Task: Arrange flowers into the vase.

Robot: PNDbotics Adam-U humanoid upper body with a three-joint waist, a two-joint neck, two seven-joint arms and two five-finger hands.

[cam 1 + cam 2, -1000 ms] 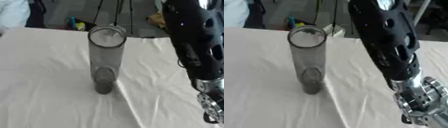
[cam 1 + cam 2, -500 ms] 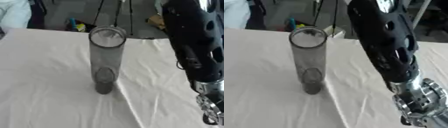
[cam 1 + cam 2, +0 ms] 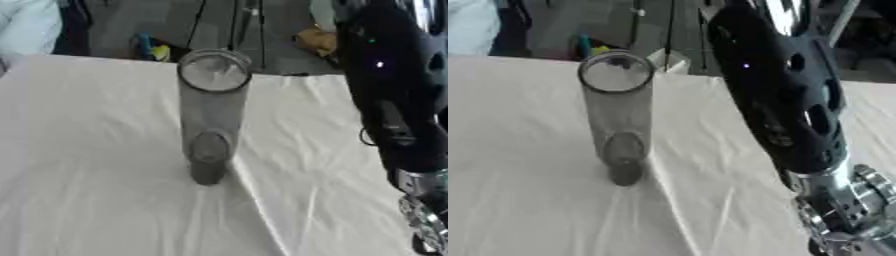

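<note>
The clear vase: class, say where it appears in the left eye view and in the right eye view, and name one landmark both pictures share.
Left eye view: the clear vase stands upright just left of centre on the white tablecloth.
Right eye view: the vase sits further left, well left of centre.
Shared landmark: the black right arm, to the vase's right in both views.

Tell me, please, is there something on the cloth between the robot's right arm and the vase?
Nothing visible is. The clear vase stands upright and empty on the white cloth, and the cloth between it and the right arm is bare. No flowers show, and neither hand is in view.
</note>
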